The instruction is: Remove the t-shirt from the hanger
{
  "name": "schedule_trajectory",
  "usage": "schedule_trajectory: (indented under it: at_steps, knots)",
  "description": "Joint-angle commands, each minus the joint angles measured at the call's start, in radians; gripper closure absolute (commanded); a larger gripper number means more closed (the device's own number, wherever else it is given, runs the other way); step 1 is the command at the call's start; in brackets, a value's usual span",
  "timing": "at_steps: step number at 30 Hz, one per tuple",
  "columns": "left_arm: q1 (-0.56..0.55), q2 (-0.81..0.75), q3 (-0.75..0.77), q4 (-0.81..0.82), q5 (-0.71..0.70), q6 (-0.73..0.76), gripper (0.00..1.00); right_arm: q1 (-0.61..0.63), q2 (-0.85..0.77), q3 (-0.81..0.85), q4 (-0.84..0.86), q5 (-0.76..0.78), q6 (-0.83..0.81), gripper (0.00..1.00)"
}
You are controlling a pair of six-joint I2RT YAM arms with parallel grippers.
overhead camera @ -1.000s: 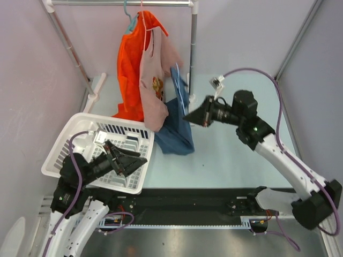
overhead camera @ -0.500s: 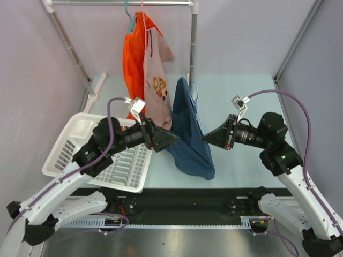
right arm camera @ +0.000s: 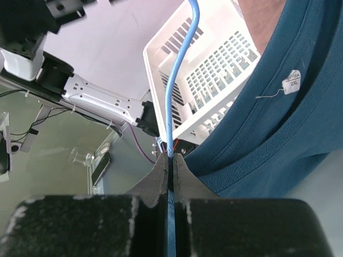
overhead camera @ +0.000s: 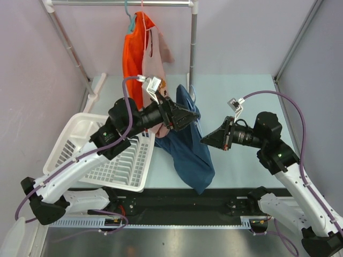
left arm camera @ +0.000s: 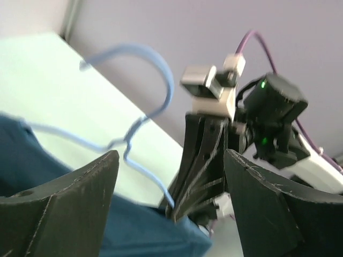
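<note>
Counter (overhead camera: 236, 96): pale green, with walls around it.
Rail (overhead camera: 123, 3): a metal bar across the back.
Basket (overhead camera: 69, 139): white, on the left of the counter.
T-shirt (overhead camera: 190, 152): dark blue, on the hanger, off the rail. It hangs over the counter between the two arms, just right of the basket.
Orange shirt (overhead camera: 131, 59) and pink shirt (overhead camera: 151, 59): side by side on the rail.
Hanger (left arm camera: 155, 64): thin, light blue, with its hook free in the air.
Left fingers (overhead camera: 193, 116): spread wide by the top of the t-shirt, holding nothing.
Right fingers (right arm camera: 170, 160): pressed together, pinching the hanger wire.
Tag (right arm camera: 292, 81): small and white, inside the collar.
</note>
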Motion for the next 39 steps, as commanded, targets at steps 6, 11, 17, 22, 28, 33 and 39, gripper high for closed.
schedule_trajectory:
  at_steps: [6, 11, 17, 22, 28, 33, 39]
  knots:
    - [-0.011, 0.137, 0.229, -0.046, -0.097, 0.194, 0.20, -0.001, -0.029, 0.001, 0.060, -0.037, 0.026, 1.00]
    - [-0.015, 0.193, 0.240, -0.026, -0.075, 0.200, 0.29, -0.001, -0.038, 0.004, 0.090, -0.037, 0.049, 1.00]
    - [-0.040, 0.230, 0.252, -0.012, -0.107, 0.228, 0.51, -0.001, -0.035, 0.014, 0.111, -0.045, 0.080, 1.00]
    - [-0.043, 0.279, 0.298, -0.038, -0.184, 0.280, 1.00, -0.001, -0.046, 0.030, 0.064, -0.008, 0.071, 0.92]
    - [-0.043, 0.347, 0.456, -0.127, -0.343, 0.378, 1.00, 0.002, -0.067, 0.118, -0.261, 0.225, -0.087, 0.16]
    - [-0.043, 0.378, 0.560, -0.173, -0.486, 0.400, 1.00, 0.005, -0.103, 0.178, -0.418, 0.276, -0.171, 0.00]
    - [-0.043, 0.391, 0.565, -0.110, -0.557, 0.400, 1.00, 0.051, -0.142, 0.140, -0.335, 0.182, -0.139, 0.00]
